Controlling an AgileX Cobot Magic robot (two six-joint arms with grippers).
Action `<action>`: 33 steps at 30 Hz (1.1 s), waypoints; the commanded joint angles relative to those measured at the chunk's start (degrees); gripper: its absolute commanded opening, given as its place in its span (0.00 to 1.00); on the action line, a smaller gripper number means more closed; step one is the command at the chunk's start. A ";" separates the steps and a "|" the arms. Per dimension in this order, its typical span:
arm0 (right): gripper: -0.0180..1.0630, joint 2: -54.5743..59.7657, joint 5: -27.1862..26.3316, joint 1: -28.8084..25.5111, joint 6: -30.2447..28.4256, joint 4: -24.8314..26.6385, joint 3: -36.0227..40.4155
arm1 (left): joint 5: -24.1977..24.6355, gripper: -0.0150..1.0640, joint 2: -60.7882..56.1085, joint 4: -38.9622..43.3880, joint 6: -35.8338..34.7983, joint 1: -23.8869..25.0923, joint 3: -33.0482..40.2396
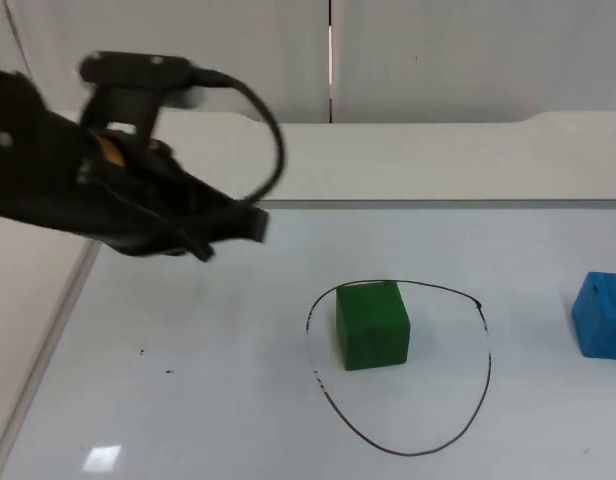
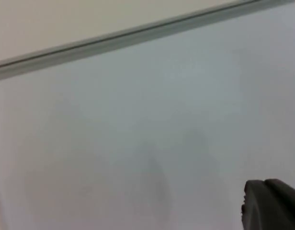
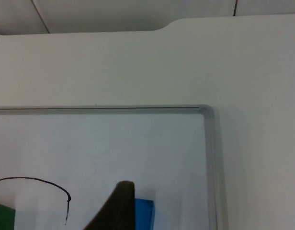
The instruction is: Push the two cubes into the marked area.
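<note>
Fingers' spread impossible to tell on either arm, one green cube (image 1: pixel 372 325) inside one drawn outline (image 1: pixel 485 372), one blue cube (image 1: pixel 602 315) outside

No text, label, brand, number or sign can be read anywhere on the whiteboard (image 1: pixel 238 400) or the objects on it. The one mark is a hand-drawn black outline (image 1: pixel 483 385), a rough loop with no writing in or beside it. The green cube (image 1: pixel 372 325) inside it and the blue cube (image 1: pixel 603 315) well to its side carry plain, unprinted faces.
</note>
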 commanded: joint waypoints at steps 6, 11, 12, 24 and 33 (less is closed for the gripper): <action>0.99 0.05 -0.18 -0.23 -0.40 -0.07 0.04 | -1.01 0.01 -6.34 0.29 0.85 7.36 6.31; 0.99 0.05 -0.27 -0.23 -0.40 0.19 0.04 | -1.76 0.01 -10.59 0.29 0.85 11.33 10.25; 0.99 0.05 -0.27 -0.23 -0.40 0.19 0.04 | -2.34 0.01 -11.94 0.29 0.85 12.21 11.37; 0.99 0.05 -0.27 -0.23 -1.24 1.75 0.04 | -0.90 0.01 -31.20 -0.20 0.85 13.23 18.87; 0.99 0.05 -0.60 -0.23 -1.27 1.97 0.88 | 7.89 0.01 -47.73 0.85 0.85 13.23 19.72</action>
